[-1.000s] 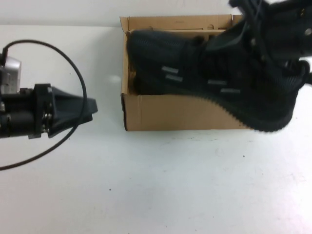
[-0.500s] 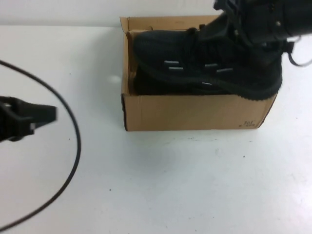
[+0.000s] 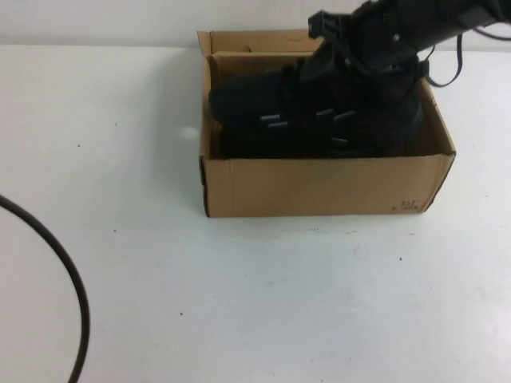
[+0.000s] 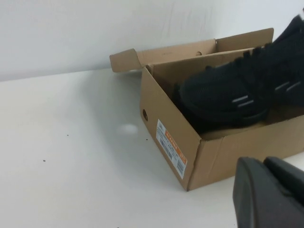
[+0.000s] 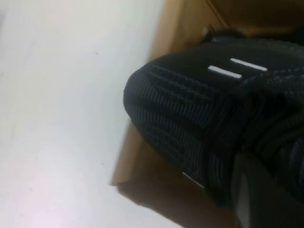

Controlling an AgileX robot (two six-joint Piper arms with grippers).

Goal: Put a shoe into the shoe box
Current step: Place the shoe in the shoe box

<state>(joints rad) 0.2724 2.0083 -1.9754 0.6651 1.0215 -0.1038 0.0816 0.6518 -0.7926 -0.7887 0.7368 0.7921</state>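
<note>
The black sneaker [image 3: 319,120] with silver dashes sits inside the brown cardboard shoe box [image 3: 319,187], toe toward the box's left end. My right gripper [image 3: 355,56] reaches in from the back right and is shut on the shoe's collar. The right wrist view shows the shoe's toe [image 5: 190,104] over the box wall [image 5: 175,28], with one finger [image 5: 256,194] against the knit. My left gripper [image 4: 266,164] is out of the high view. In the left wrist view it is shut and empty, at the bottom right, in front of the box [image 4: 166,123].
The box's lid flap [image 3: 279,38] stands open at the back. A black cable [image 3: 64,271] curves over the white table [image 3: 255,303] at the front left. A label [image 4: 171,149] and a round hole [image 4: 144,114] mark the box's left end.
My right gripper lowered the shoe from above the box's right end down into the box. My left arm drew back to the left, out of the high view.
</note>
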